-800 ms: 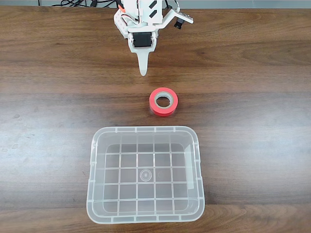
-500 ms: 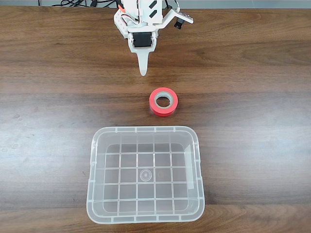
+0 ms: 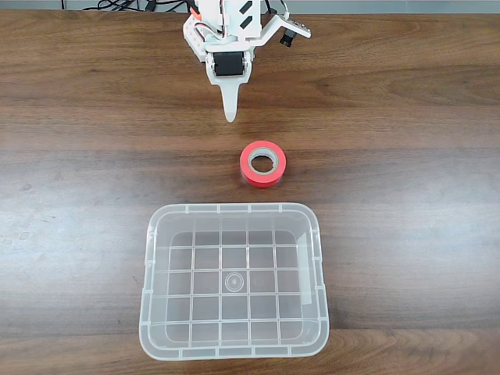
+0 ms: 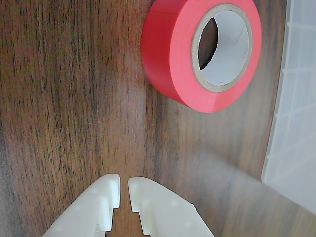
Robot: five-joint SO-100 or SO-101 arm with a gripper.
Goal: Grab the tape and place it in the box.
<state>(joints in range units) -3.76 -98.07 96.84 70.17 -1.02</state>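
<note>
While the tape lay flat on the surface, untouched and a little ahead of the pincer, the job looked to be at its opening step, the approach. Nothing had been gripped, and the box beyond the tape held nothing.

The pincer was nearly closed and empty: in the wrist view its 2 white fingertips stood almost together, with only a thin gap between them. From that camera the tape sat ahead and slightly to the right of the tips, core hole facing up, with the box rim at the far right edge.

In my judgement the next move called for spreading the jaws wide, reaching forward and a touch sideways toward the roll, then lowering so that 1 finger dropped into the core and the other outside the wall, or so that both straddled the whole roll.

In the fixed view the arm sat folded close to its base at the surface's far edge, the pincer pointing toward the tape and box, its tip well short of the roll.
</note>
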